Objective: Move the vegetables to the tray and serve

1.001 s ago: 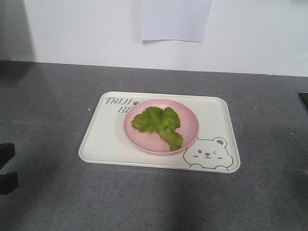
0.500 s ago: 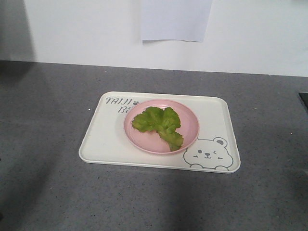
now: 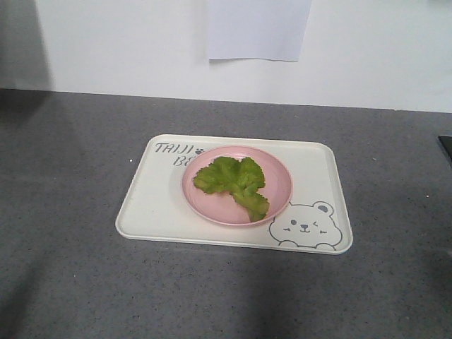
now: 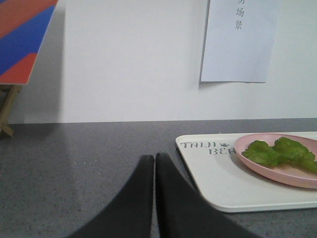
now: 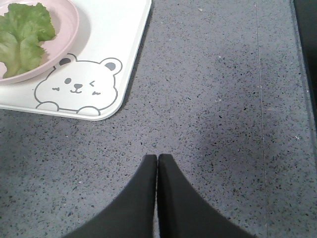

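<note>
The green ruffled lettuce leaf (image 3: 236, 183) lies on a round pink plate (image 3: 279, 185), which stands on the cream-white bear tray (image 3: 152, 205) in the middle of the grey counter. The leaf also shows in the left wrist view (image 4: 280, 152) and the right wrist view (image 5: 25, 34). My left gripper (image 4: 154, 157) is shut and empty, low over the counter to the left of the tray (image 4: 218, 173). My right gripper (image 5: 157, 157) is shut and empty, over bare counter to the right of the tray's bear corner (image 5: 79, 89). Neither gripper shows in the front view.
A white wall with a taped paper sheet (image 3: 258, 28) stands behind the counter. A red and blue board on a wooden easel (image 4: 22, 39) stands far left. A dark edge (image 5: 304, 44) borders the counter on the right.
A dark gripper part at the lower left edge of the front view has drawn out of the frame. The tray, plate and leaf have not moved.
</note>
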You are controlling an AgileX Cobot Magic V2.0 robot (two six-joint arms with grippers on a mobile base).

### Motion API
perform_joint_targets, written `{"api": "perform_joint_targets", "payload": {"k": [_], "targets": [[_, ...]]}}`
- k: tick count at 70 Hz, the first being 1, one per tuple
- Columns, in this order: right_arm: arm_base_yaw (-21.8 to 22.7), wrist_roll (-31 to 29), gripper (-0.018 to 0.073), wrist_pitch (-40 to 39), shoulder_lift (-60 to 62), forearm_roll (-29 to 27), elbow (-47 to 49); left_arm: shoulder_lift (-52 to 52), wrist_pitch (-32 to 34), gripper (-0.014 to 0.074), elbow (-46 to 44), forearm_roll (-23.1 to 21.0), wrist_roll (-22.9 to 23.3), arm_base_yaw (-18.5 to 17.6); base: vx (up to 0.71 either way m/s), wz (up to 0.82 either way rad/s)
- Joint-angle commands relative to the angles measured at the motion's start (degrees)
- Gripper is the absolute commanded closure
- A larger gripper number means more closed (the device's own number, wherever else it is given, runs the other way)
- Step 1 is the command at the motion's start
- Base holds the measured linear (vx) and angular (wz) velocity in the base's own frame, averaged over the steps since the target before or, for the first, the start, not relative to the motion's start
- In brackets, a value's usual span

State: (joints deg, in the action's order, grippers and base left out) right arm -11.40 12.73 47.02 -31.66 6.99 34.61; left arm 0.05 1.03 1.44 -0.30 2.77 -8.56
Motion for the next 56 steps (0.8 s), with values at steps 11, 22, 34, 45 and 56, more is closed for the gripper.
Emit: {"api": "perform_joint_targets", "payload": {"k": [11,22,34,45,56], "targets": [[0.01,-0.47,0.0568,-3.12,-0.11,0.91,1.48,-1.61,2.23,0.0604,0.63,0.3,0.1,0.34,0.0,0.0],[0.01,-0.47,0.0568,-3.06,-0.11,0.91,1.48,-1.61,2.16,0.0604,0.58,0.3,0.21,0.34,0.0,0.0],[0.01,-0.47,0.0568,-3.06,-0.11,0.91,1.48,-1.61,2.16,0.0604,0.58,0.3,0.21,0.34,0.0,0.0],[0.01,-0.47,0.0568,-3.06,-0.11,0.91,1.48,-1.61,2.16,0.0604,0.58,0.3,0.21,0.34,0.0,0.0],[0.01,-0.47,0.0568,-3.06,-0.11,0.91,1.48,-1.61,2.16,0.0604,0.58,0.3,0.21,0.34,0.0,0.0]]}}
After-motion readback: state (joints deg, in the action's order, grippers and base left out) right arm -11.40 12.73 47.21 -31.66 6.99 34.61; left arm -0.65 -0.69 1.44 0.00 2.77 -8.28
